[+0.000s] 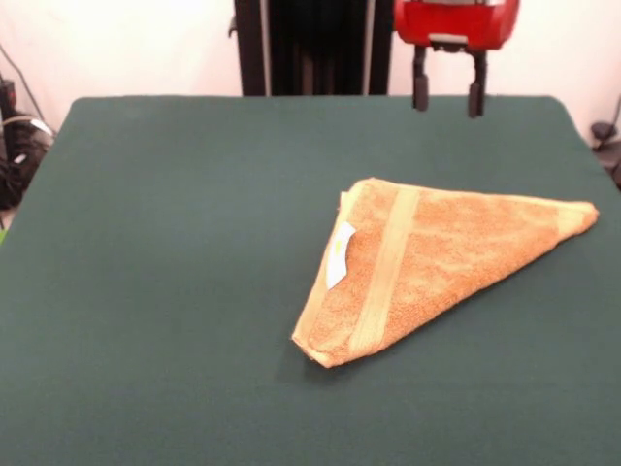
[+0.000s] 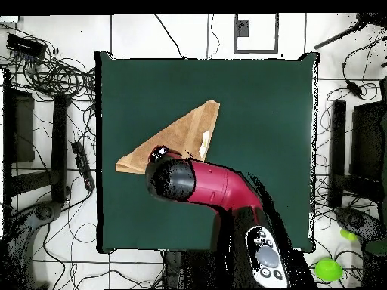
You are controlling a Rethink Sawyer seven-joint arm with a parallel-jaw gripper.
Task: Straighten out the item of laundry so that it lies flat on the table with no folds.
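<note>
- A pale wall stands behind the dark green worktop (image 1: 175, 291), and in the overhead view the floor around it is light tile strewn with black cables (image 2: 57, 72).
- The worktop is a large rectangle, much bigger than the one thing lying on it.
- The orange-tan towel (image 1: 456, 252) lies folded into a triangle, so it is not spread flat.
- In the front view the towel sits right of the worktop's middle, with one long point reaching toward the right edge and a blunt corner toward the camera.
- A flat woven band (image 1: 386, 272) runs across the upper layer from the top corner down to the near corner.
- A small white label (image 1: 340, 257) shows at the towel's left edge, tucked between the layers.
- The tool (image 1: 447, 95) hangs from a red housing at the top of the front view, well in from the far edge of the worktop and raised above the towel's far side.
- Its two dark fingers (image 1: 420, 89) point straight down with a clear gap between them, and nothing is held in that gap.
- From overhead, the red and black arm (image 2: 215, 189) reaches from the bottom across the worktop and covers part of the towel's lower side.
- In that view the towel lies in the left half of the worktop, its long point close to the left edge.
</note>
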